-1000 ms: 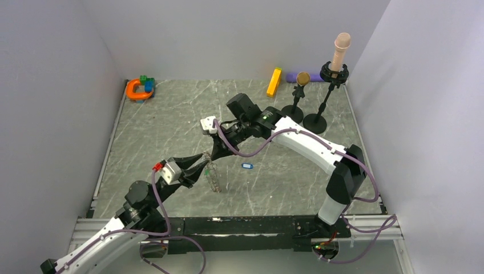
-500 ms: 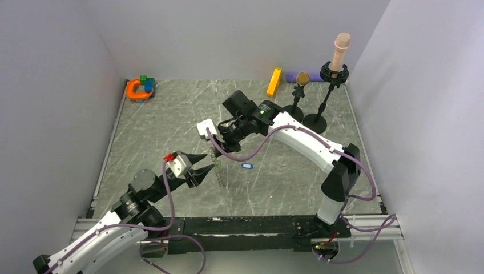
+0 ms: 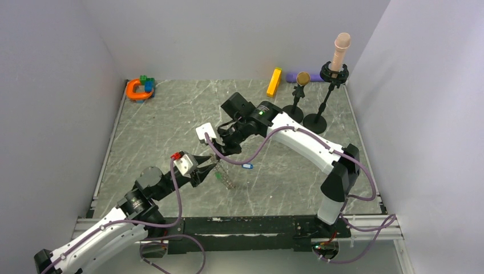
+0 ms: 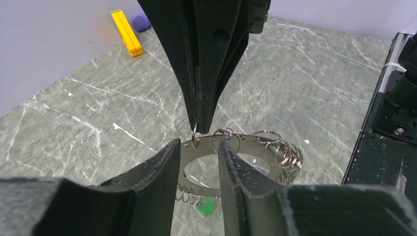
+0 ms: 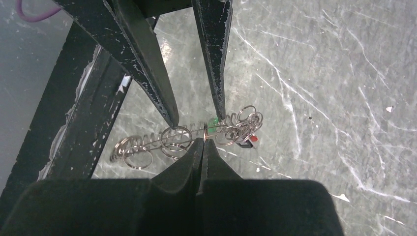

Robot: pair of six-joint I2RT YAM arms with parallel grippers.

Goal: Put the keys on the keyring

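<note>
Right gripper (image 5: 202, 143) is clamped fully shut, its tips pinching the keyring (image 4: 248, 147) right at the rim, where one of the little wire loops (image 4: 282, 155) hangs off it. Left gripper (image 4: 198, 150) is only partway open and isn't holding anything: its fingers (image 4: 157, 172) sit either side of the near rim with a gap between them, so the ring just passes through. All this is near the middle of the table (image 3: 160, 131), a bit toward the front. A green key (image 4: 205, 205) dangles under the ring and a red key (image 5: 252, 140) sits at the end with the bunched loops. A blue key (image 3: 246, 166) lies loose on the table just right of the ring.
</note>
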